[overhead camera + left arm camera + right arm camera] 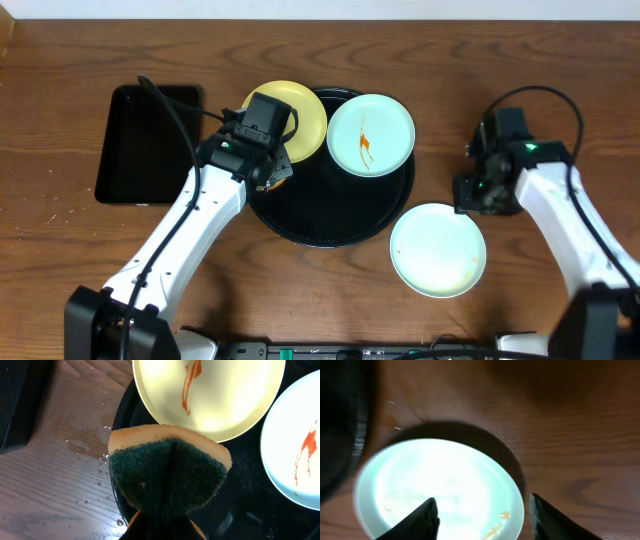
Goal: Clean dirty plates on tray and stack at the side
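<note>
Squeezed in your left gripper, the sponge hangs over the black tray; wipe the yellow plate above it next. Your right gripper stands empty, jaws apart, over the wiped plate lower right.

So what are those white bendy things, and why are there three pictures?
They are two robot arms at a wooden table. One camera looks down from above; one more sits on each wrist. The left hand squeezes a sponge, green side towards its camera, over the round black tray. On the tray lie a yellow plate and a blue plate, both with orange sauce. The right hand is open, hovering over another blue plate on the table beside the tray, nearly clean. A smaller black tray lies at the left.
</note>
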Robot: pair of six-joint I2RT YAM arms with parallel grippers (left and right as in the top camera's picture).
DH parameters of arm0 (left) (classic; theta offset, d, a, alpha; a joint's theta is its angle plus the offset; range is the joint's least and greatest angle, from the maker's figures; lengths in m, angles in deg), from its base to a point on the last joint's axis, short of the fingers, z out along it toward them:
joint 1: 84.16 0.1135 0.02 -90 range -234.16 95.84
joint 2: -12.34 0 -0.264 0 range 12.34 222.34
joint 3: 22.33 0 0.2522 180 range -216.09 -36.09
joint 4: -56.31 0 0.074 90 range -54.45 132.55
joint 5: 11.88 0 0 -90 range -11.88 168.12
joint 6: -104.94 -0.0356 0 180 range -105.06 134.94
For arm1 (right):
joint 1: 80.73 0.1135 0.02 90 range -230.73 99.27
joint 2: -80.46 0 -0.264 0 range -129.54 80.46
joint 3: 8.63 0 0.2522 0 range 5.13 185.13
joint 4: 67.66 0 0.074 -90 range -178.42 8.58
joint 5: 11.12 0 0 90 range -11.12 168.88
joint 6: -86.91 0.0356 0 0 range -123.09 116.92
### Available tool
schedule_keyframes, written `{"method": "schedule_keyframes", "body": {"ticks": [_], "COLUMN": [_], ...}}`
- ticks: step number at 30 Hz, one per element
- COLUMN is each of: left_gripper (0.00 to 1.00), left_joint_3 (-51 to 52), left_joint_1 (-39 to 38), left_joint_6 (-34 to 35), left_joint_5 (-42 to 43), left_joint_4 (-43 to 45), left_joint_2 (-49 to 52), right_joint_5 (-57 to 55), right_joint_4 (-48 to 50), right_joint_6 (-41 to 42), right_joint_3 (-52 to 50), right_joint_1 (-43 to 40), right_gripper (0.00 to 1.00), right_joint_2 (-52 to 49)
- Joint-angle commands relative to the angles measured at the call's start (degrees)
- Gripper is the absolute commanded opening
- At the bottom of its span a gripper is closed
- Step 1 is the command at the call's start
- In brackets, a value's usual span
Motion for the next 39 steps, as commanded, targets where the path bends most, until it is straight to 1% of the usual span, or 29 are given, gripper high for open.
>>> {"method": "schedule_keyframes", "body": {"ticks": [1, 7, 11, 13, 15, 16, 17, 20, 26, 31, 36, 39], "left_gripper": [0.08, 0.07, 0.07, 0.08, 0.07, 0.07, 0.07, 0.08, 0.07, 0.08, 0.07, 0.07], "left_joint_3": [-0.39, -0.39, -0.39, -0.39, -0.39, -0.39, -0.39, -0.39, -0.39, -0.39, -0.39, -0.39], "left_joint_1": [-0.09, -0.09, -0.09, -0.09, -0.09, -0.09, -0.09, -0.09, -0.09, -0.09, -0.09, -0.09], "left_joint_6": [-1.03, -2.32, -2.32, -2.32, -2.32, -2.32, -2.29, -2.29, -2.29, -2.29, -2.27, -2.27], "left_joint_5": [-0.31, -0.31, -0.31, -0.31, -0.31, -0.31, -0.31, -0.31, -0.31, -0.28, -0.28, -0.28], "left_joint_4": [0.11, 0.09, 0.11, 0.11, 0.11, 0.11, 0.13, 0.26, 0.72, 0.76, 0.96, 1.20], "left_joint_2": [-0.04, -0.04, -0.04, -0.04, -0.04, -0.04, -0.04, -0.04, -0.04, -0.04, -0.04, -0.04], "right_joint_5": [-1.42, -1.38, -1.40, -1.38, -1.38, -1.38, -1.36, -1.36, -1.38, 0.07, 0.85, 1.68], "right_joint_4": [-0.13, 0.70, 2.21, 2.64, 2.97, 3.13, 3.39, 4.50, 7.26, 6.80, 5.40, 5.18], "right_joint_6": [-3.93, -7.65, -9.44, -10.05, -10.21, -10.19, -10.16, -10.01, -7.76, -5.38, -2.49, -2.23], "right_joint_3": [0.57, 0.57, 0.57, 0.57, 0.57, 0.52, 0.37, -0.44, -3.61, -3.63, -3.58, -3.58], "right_joint_1": [-0.26, -0.26, -0.26, -0.26, -0.26, -0.26, -0.26, -0.26, -0.31, -1.44, -5.86, -9.05], "right_gripper": [0.52, 0.41, 0.41, 0.38, 0.31, 0.26, 0.18, 0.02, 0.01, 0.01, 0.01, 0.01], "right_joint_2": [-4.72, -10.49, -13.18, -14.12, -14.97, -15.15, -15.30, -15.30, -15.30, -13.99, -8.39, -4.76]}}
